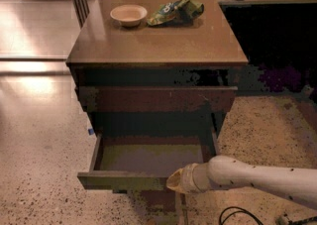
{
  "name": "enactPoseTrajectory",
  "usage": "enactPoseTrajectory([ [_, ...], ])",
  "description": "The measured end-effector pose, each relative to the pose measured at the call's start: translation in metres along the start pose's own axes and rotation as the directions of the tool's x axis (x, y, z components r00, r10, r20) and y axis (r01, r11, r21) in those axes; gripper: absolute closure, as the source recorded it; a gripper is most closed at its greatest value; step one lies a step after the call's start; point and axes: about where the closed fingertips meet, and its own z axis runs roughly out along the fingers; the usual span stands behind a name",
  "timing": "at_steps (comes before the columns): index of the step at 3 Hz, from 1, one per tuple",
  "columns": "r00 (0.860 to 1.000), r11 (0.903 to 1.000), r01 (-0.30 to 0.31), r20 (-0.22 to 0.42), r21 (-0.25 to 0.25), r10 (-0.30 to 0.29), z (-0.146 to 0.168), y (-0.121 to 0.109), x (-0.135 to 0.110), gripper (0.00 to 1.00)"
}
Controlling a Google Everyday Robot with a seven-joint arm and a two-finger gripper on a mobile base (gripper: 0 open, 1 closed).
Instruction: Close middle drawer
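Middle drawer (148, 158) sits well out of the cabinet (158, 45), under the wider drawer front (158, 99). Gripper (178, 182) is against the right part of its front panel; can't tell if it's open or closed. Bowl (129, 15) and snack bag (176, 12) are on top.

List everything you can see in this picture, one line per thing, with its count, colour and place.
cabinet: one, brown wood, centre of view
bowl: one, pale, back left of the cabinet top
snack bag: one, green, cabinet top, right of the bowl
upper drawer: one, dark brown, just under the top, sticking out slightly
middle drawer: one, dark brown, pulled far out, greyish floor showing
floor: speckled beige, around the cabinet
cable: one, black, bottom right
robot arm: one, white, reaching in from the right
gripper: one, cream, at the middle drawer's front edge
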Motion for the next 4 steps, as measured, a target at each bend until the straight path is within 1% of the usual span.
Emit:
enactPoseTrajectory([
  [1,0.999,0.9983,0.034,0.041,0.047,-0.036,-0.001,-0.042,-0.007,1.00],
  [2,0.998,0.9986,0.032,0.050,0.042,-0.034,0.005,-0.045,-0.006,1.00],
  [3,0.997,0.9974,0.052,0.057,0.050,-0.055,0.015,-0.057,-0.007,1.00],
  [4,0.995,0.9946,0.080,0.060,0.067,-0.084,0.020,-0.074,-0.012,1.00],
])
